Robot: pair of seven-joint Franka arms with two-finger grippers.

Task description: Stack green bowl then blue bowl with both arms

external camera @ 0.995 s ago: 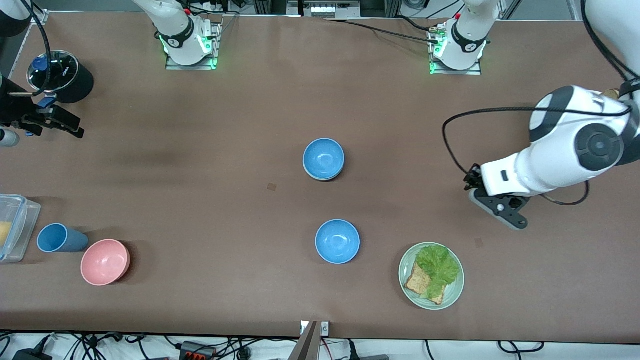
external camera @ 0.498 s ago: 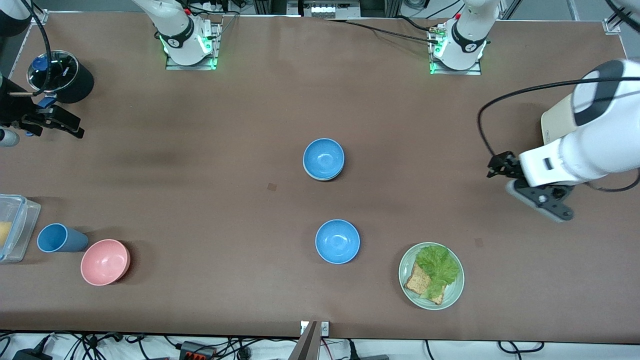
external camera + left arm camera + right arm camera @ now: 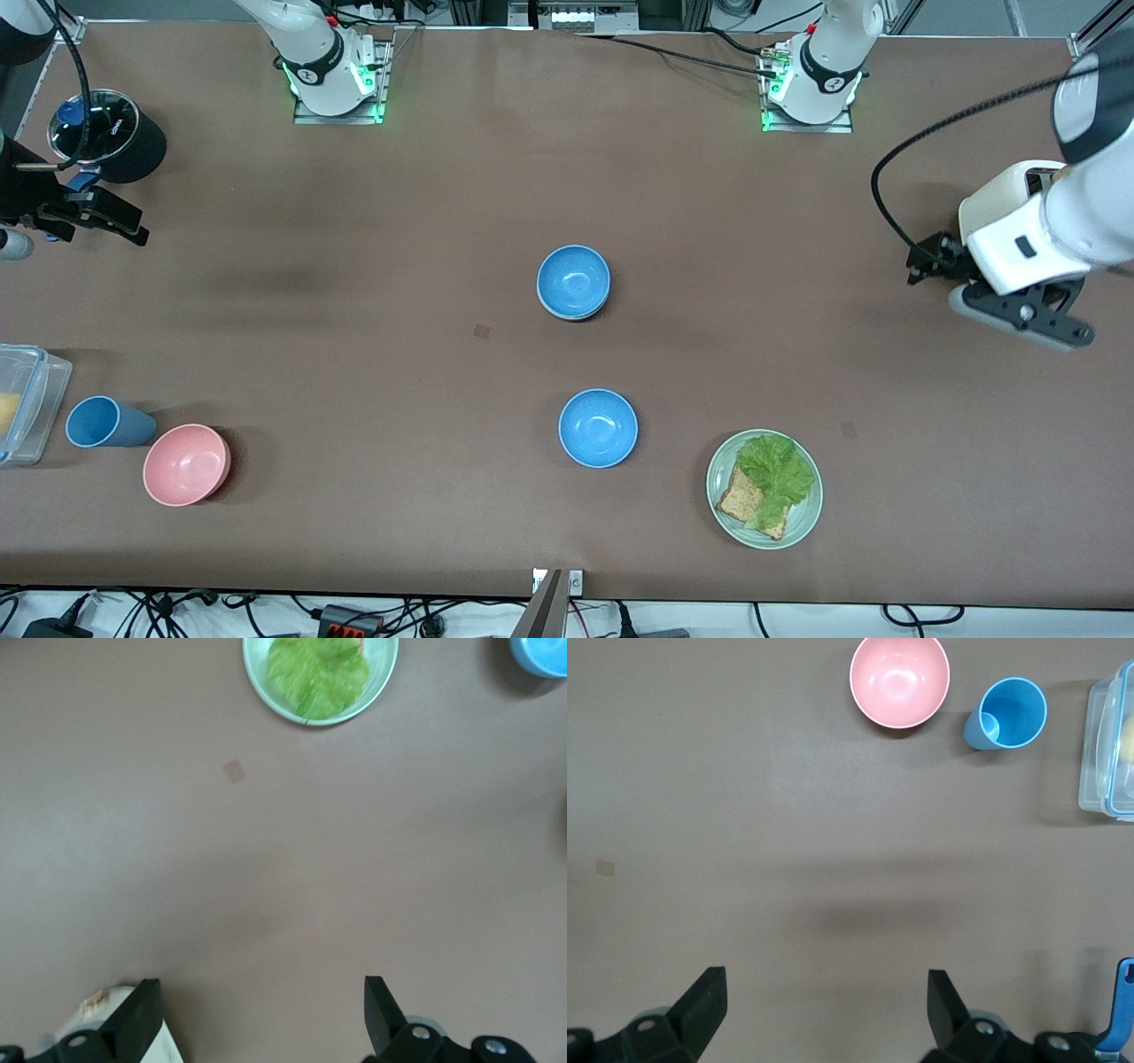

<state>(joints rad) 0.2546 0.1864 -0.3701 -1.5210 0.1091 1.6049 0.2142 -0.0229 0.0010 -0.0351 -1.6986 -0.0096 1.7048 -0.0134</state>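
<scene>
Front view: both grippers, left (image 3: 1019, 312) and right (image 3: 93, 217), hang spread and empty; no bowls are stacked yet.

One bowl (image 3: 574, 282) sits mid-worktop (image 3: 354, 354). Another bowl (image 3: 598, 428) sits nearer the camera, the plate (image 3: 764, 488) beside it toward the left arm's end.

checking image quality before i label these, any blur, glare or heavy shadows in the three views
Front view: sharp, small glare spots inside the two round sky-blue bowls, soft shadow beside the pink bowl. Left wrist view: blurred, the lettuce on the pale green plate smeared. Right wrist view: sharper, a faint dark shadow band on the brown table.
</scene>
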